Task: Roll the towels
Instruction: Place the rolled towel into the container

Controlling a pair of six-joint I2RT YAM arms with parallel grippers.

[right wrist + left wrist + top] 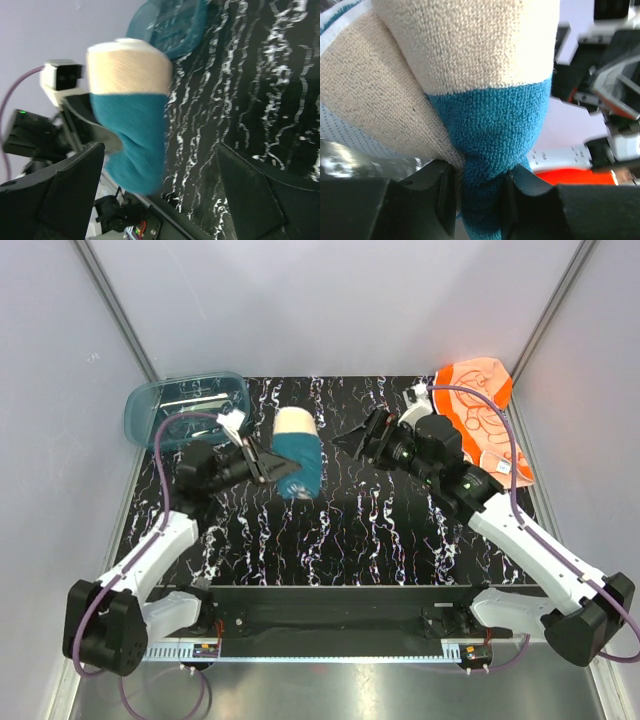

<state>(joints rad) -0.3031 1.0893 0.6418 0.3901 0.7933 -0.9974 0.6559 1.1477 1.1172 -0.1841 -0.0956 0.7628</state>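
High overhead view from behind; two close wrist views of the same teal towel (298, 458).

Our left claw (280, 470) is pinched on the near end of the rolled teal towel (298, 445), its arm reaching in from that towel's left. Our right claw (352, 440) gapes wide just right of the towel, apart from it.
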